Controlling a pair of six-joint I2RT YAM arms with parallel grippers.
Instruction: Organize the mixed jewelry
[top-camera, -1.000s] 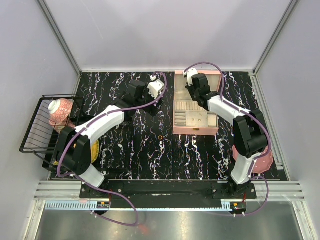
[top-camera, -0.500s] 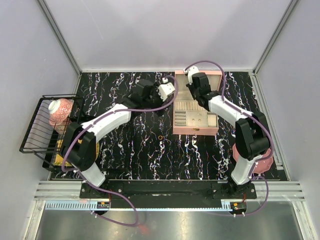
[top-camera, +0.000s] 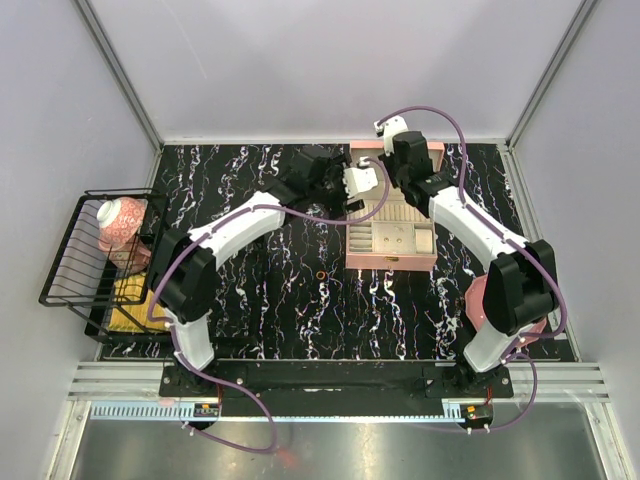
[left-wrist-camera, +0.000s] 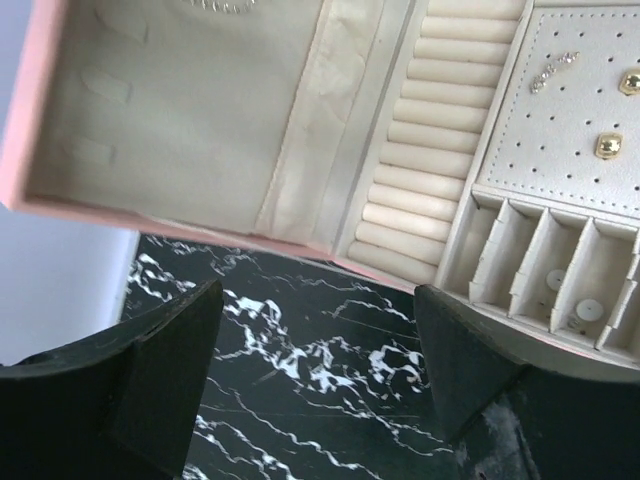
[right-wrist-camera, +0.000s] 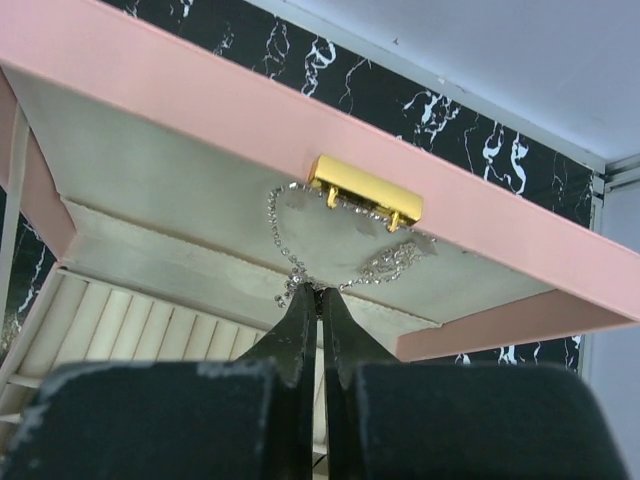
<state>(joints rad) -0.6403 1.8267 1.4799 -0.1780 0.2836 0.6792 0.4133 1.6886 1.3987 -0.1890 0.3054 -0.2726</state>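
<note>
I am pinching my right gripper (right-wrist-camera: 320, 295) tight, its fingertips meeting on the lower end of the pale chain (right-wrist-camera: 283, 245). The chain is lying inside the raised lid (right-wrist-camera: 150, 170) of the pink box (top-camera: 390, 263), looping up and around the gold clasp (right-wrist-camera: 365, 190) and back down into a small heap on the lining.

I am holding my left gripper (left-wrist-camera: 315, 350) spread wide and empty above the table (left-wrist-camera: 300, 400), just beside the box's left edge.

Through the left wrist camera I am seeing the tray of the box. A bank of ring rolls (left-wrist-camera: 420, 130) is running beside the hinge with nothing showing on it. Next to it, a perforated panel (left-wrist-camera: 540, 130) is carrying two gold studs (left-wrist-camera: 609, 146) and a short sparkly bar (left-wrist-camera: 553, 72). Below it, the narrow compartments (left-wrist-camera: 530, 265) are holding two small pale round pieces (left-wrist-camera: 556, 280).

The gold ring (top-camera: 321, 274) is lying loose on the table, near the box's near-left corner but apart from it.

At the far left, a wire basket (top-camera: 70, 270) is holding a pink-and-white patterned piece (top-camera: 120, 220) and something yellow (top-camera: 130, 300).
</note>
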